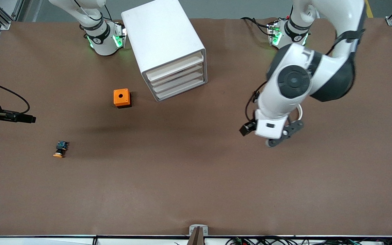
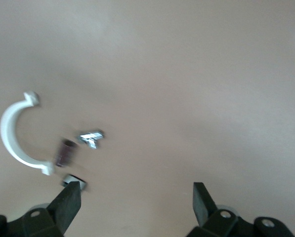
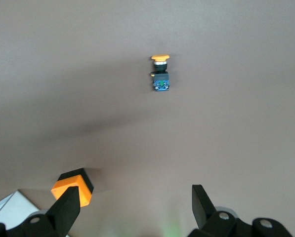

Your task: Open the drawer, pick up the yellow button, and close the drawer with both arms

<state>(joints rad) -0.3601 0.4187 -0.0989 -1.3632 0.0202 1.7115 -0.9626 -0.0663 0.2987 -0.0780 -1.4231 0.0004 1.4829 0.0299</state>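
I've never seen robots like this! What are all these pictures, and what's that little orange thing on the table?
Two white robot arms sit at a brown table. One picture looks down from high up; the other two come from cameras on each arm's wrist. The left gripper hovers with open fingers above a white curved clip and some small metal bits. The right gripper is open too, holding nothing. The little orange thing is the button, lying on the table. There is also an orange cube and a white cabinet with its drawers shut.

The button (image 1: 60,149) lies nearer the front camera than the cube (image 1: 121,98).
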